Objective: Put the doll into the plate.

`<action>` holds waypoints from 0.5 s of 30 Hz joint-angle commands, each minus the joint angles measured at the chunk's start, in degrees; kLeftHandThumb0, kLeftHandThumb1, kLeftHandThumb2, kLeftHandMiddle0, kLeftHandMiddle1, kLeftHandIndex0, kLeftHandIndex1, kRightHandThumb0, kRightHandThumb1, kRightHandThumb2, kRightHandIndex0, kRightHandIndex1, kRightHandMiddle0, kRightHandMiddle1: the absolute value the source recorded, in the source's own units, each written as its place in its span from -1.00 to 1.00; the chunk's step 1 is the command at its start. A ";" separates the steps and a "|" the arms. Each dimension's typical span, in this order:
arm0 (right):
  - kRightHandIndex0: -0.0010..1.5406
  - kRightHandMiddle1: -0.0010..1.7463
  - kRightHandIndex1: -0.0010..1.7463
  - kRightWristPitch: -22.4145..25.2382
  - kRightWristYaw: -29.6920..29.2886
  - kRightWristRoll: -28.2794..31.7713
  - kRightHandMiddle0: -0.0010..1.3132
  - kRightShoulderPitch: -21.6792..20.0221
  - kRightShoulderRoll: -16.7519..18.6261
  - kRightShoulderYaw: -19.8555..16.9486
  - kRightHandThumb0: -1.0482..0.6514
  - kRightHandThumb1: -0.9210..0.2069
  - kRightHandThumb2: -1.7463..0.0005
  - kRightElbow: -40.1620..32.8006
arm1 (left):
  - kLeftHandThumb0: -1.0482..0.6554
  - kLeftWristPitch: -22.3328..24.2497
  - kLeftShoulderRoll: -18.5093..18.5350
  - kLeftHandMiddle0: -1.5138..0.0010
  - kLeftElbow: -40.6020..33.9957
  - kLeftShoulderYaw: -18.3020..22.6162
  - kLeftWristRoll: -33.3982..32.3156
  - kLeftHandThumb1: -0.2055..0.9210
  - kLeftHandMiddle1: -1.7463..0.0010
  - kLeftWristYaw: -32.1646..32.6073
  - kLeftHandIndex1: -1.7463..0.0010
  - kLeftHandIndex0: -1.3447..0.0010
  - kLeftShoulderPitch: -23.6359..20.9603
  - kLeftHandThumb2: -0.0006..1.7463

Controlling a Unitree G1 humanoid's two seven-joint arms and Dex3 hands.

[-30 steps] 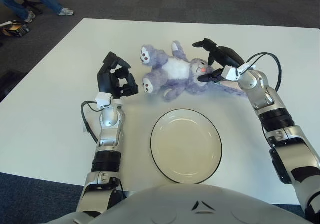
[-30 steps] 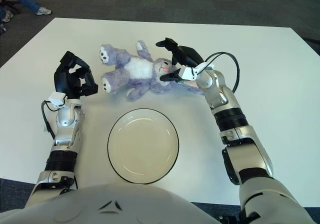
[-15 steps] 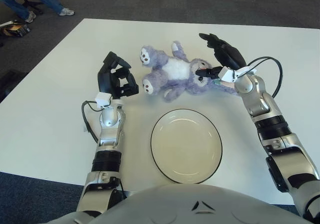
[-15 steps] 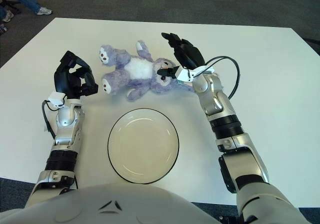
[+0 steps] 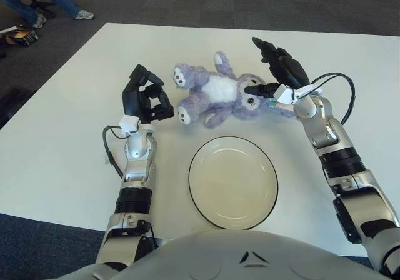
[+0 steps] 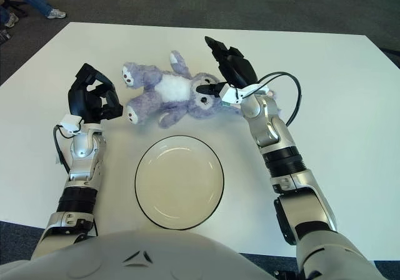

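Your right hand [image 5: 278, 74] sits at the doll's [image 5: 215, 92] head with fingers spread wide, gripping nothing. The doll lies on the table [image 5: 56, 130], at twelve o'clock from the plate [image 5: 232, 181]. Your left hand [image 5: 145, 99], fingers curled empty, sits at the doll's nine o'clock.

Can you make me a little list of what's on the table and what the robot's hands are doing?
toy: purple doll with a white belly, lying on the table beyond the plate
plate: cream plate with a dark rim, nothing in it
table: white table
right hand: fingers spread, at the doll's head, thumb touching its face, not gripping
left hand: fingers curled, holding nothing, left of the doll's feet
job done: no, doll not in the plate
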 commanded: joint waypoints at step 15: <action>-0.01 -0.55 1.00 -0.75 12.89 6.75 -1.00 0.17 -1.83 -0.06 -0.77 -0.61 0.66 -1.88 | -0.35 -0.36 -3.71 -0.76 7.29 -1.08 0.44 -0.15 -1.00 0.39 -1.00 0.03 9.03 0.57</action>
